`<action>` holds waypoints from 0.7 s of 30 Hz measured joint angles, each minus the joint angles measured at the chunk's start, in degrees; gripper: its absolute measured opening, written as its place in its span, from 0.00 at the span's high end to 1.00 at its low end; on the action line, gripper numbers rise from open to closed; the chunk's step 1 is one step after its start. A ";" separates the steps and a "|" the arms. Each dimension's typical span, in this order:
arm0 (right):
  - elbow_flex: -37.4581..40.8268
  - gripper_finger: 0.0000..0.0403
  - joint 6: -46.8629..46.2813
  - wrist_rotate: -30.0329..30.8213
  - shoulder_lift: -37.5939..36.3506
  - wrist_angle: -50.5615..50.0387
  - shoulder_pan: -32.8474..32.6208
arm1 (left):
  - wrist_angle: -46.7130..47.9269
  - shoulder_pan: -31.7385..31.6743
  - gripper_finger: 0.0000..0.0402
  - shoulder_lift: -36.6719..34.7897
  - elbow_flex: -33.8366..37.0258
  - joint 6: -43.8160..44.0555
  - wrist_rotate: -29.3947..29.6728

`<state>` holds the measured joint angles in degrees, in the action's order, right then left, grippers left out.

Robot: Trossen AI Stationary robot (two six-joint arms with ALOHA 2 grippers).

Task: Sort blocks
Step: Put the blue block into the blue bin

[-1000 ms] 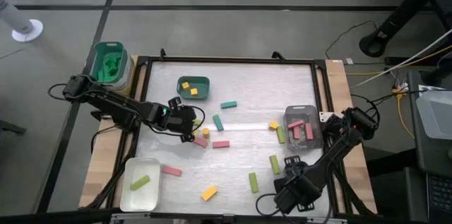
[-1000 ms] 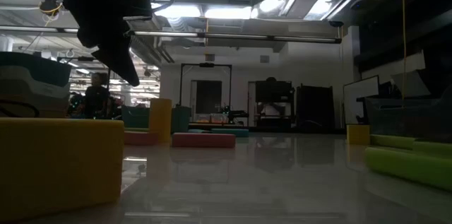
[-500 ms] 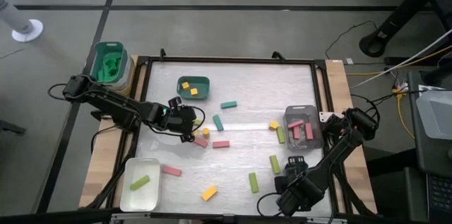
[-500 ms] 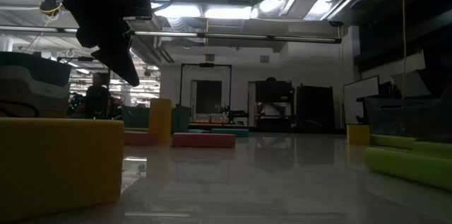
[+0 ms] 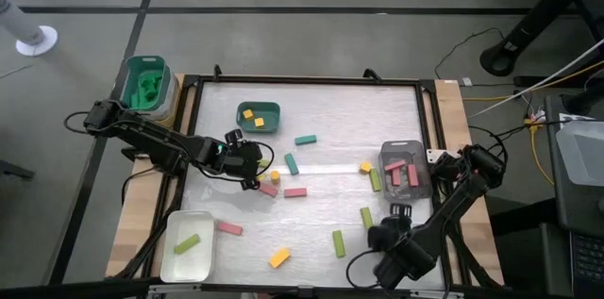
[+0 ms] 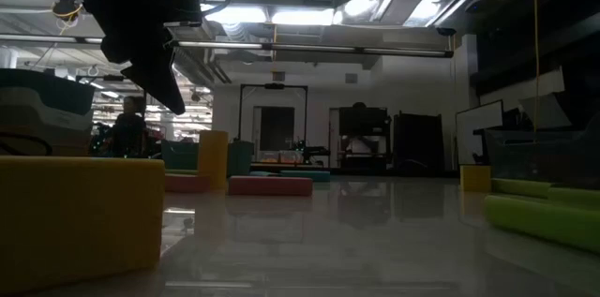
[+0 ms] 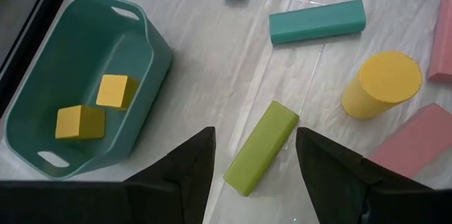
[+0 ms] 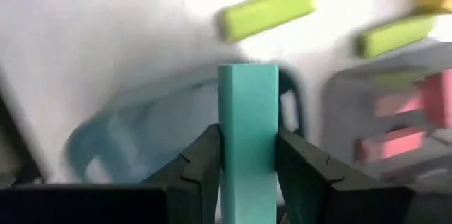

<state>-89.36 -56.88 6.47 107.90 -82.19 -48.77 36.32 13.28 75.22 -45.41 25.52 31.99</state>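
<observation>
Blocks (image 5: 295,191) lie scattered across the table (image 5: 321,110); one tray (image 5: 258,117) sits toward the rear left, another (image 5: 406,169) at right, a third (image 5: 187,245) front left.

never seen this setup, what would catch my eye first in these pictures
Probably the coloured blocks strewn across the white table, with trays at its edges: a teal tray holding two yellow cubes, a grey tray holding pink bars. Next, the right pincer near the table's front right edge, shut on an upright teal block, and the left pincer open above a lime bar.

Teal block (image 8: 247,146) — lower end hidden between right claw (image 8: 247,181) fingers.
</observation>
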 joint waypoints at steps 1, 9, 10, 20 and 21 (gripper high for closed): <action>0.26 0.70 -0.30 0.67 0.01 -0.22 0.03 | 0.00 0.00 0.54 0.00 0.00 0.00 0.00; 0.26 0.70 -0.34 -5.89 0.02 0.28 0.41 | 0.00 0.00 0.54 0.00 0.00 0.02 -0.02; 0.26 0.70 -0.34 -7.59 0.02 0.30 0.37 | 0.00 0.00 0.54 0.00 0.00 0.02 0.00; 0.26 0.70 -1.38 -8.17 0.02 0.10 0.36 | -0.02 0.00 0.54 0.00 0.02 0.07 0.00; 0.26 0.70 -1.34 -7.77 0.02 -0.20 0.34 | -0.04 0.00 0.54 0.00 0.02 0.09 -0.02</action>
<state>-89.10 -58.22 -1.30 107.92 -82.39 -48.42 36.27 13.28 75.22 -45.39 25.61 31.97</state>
